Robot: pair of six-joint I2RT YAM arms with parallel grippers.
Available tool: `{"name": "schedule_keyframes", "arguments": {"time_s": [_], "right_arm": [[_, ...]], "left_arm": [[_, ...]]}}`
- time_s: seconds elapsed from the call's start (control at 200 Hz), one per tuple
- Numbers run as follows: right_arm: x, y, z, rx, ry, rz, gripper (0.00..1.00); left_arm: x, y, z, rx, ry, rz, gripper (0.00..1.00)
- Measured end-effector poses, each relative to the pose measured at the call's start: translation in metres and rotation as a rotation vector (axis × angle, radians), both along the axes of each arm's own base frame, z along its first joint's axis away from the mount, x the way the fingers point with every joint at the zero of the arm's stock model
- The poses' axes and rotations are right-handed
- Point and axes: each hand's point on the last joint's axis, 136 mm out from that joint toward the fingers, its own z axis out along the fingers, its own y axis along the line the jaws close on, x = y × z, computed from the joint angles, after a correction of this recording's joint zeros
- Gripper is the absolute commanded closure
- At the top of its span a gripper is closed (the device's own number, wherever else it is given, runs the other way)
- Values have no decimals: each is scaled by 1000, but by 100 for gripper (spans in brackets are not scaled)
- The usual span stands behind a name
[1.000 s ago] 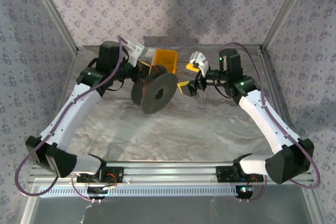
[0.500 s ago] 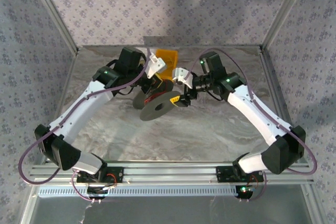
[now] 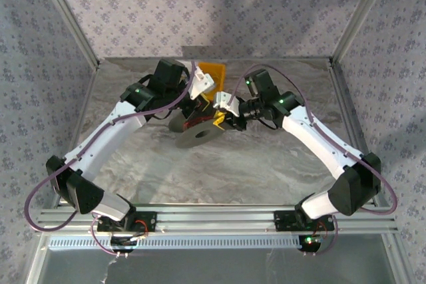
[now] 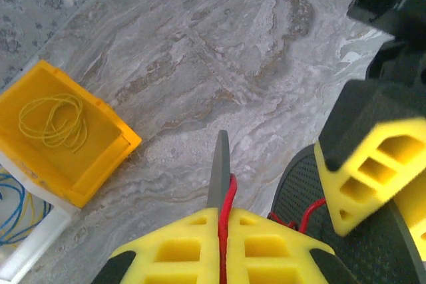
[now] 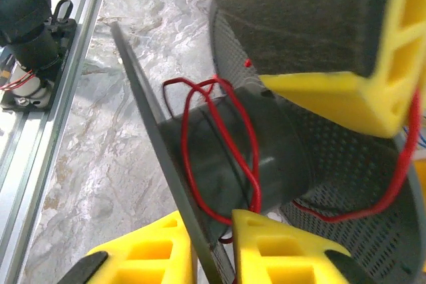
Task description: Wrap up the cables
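Cables (image 5: 255, 164): thin red wire, a few loose turns around the hub of the dark grey spool (image 3: 198, 135). One strand trails off the hub across the perforated inner face of the far flange. We see the spool tilted above the marbled tabletop (image 4: 200, 44), near mid-table, held between both arms.

Left gripper (image 4: 221, 216): jaws closed. The thin edge of one flange rises out of the seam between its yellow fingers, and a red strand runs down that same seam. We read it as pinching flange and wire together.

Right gripper (image 5: 212, 221): its fingers straddle the near flange, one on each face and pressed close, so we take it as gripping the spool. From the left wrist camera its yellow finger sits just beside the left gripper's.

Behind the spool, towards the far edge of the tabletop, stands a yellow bin (image 4: 100, 147). A coil of yellow wire (image 4: 52, 123) lies inside.
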Motion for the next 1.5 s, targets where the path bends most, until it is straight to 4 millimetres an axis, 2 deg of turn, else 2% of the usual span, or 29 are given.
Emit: {"name": "schedule_keyframes", "arguments": {"time_s": [0.025, 0.34, 0.55, 0.745, 0.854, 1.009, 1.314, 1.504], "right_arm": [[-2, 1, 0, -1, -2, 7, 100], [-7, 3, -1, -8, -27, 44, 100], [-7, 4, 0, -2, -34, 51, 100], [-4, 2, 0, -2, -20, 32, 100], [6, -8, -3, -19, -8, -19, 100], [8, -11, -3, -19, -1, -35, 100], [11, -17, -2, -13, 25, -63, 100], [11, -35, 10, 87, 81, -101, 100]], "left_arm": [[0, 0, 0, 0, -4, -6, 100], [-1, 1, -2, 12, -2, -8, 100], [-1, 4, 1, 8, -6, 1, 83], [4, 13, 12, -22, -19, 46, 81], [6, 27, 26, -42, -50, 87, 82], [5, 34, 33, -59, -60, 109, 100], [6, 39, 16, -45, -24, 128, 100], [6, 49, 11, -61, -18, 158, 100]]}}
